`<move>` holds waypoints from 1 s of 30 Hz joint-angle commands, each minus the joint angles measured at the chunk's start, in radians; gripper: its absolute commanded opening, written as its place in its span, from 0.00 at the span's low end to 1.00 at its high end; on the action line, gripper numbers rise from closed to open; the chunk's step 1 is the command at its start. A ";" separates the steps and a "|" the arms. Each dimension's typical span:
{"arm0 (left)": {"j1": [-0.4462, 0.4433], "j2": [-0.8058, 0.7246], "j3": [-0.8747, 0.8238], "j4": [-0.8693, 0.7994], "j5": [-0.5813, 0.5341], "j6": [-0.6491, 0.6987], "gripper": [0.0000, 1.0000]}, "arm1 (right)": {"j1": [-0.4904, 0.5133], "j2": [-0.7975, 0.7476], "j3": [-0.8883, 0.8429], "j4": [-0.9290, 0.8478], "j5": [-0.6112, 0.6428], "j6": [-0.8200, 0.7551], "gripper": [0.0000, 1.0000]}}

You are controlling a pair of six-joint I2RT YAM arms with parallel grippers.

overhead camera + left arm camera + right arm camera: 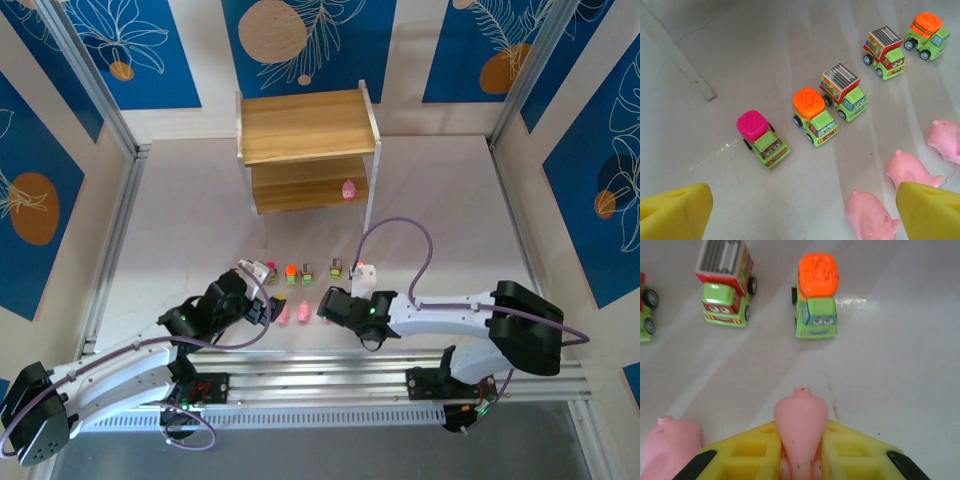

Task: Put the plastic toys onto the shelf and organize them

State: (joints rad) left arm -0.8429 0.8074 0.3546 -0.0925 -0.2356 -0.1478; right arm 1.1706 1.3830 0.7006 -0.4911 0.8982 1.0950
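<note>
Step in hand: grasping a pig for the shelf. Nearest the arm bases, the right pincer (801, 436) has its yellow pads against both flanks of a pink pig (801, 420), snout pointing away. It looks gripped; I cannot tell whether it is off the bench (450, 220) yet. Another pig (669, 446) lies just beside it on the left. The left pincer (802, 212) hangs wide open with nothing in it, over the left end of the toys. Two loose pigs (907, 170) sit near its right pad. Next out is the line of toy trucks (815, 117), five in the left wrist view, topped pink, orange, grey, grey, orange, all upright on the bench and none touched yet. Far end: the shelf (305, 125) stands well apart from the toys, with one shelved pig (348, 189) at the right end of the lower board (295, 188); the top board looks bare. Judgement: task early, most toys not yet placed. The next move calls for a straight lift clear of the neighbouring pig, a carry over the truck line without clipping it, then a set-down next to the shelved pig so the pigs group together.
</note>
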 commanded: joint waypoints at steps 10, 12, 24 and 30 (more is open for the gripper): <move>-0.013 0.006 0.020 0.022 0.007 0.013 0.94 | -0.119 -0.082 0.174 0.008 -0.054 -0.300 0.21; -0.013 0.007 0.021 0.022 0.007 0.015 0.94 | -0.137 -0.080 0.199 0.013 -0.070 -0.336 0.21; -0.013 0.006 0.019 0.022 -0.001 0.014 0.94 | -0.236 -0.036 0.338 0.057 -0.123 -0.509 0.21; -0.013 0.006 0.019 0.022 0.000 0.013 0.94 | -0.289 0.016 0.421 0.082 -0.160 -0.582 0.21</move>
State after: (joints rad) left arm -0.8433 0.8139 0.3546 -0.0895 -0.2359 -0.1478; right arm 0.9001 1.3743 1.0714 -0.4374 0.7715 0.5766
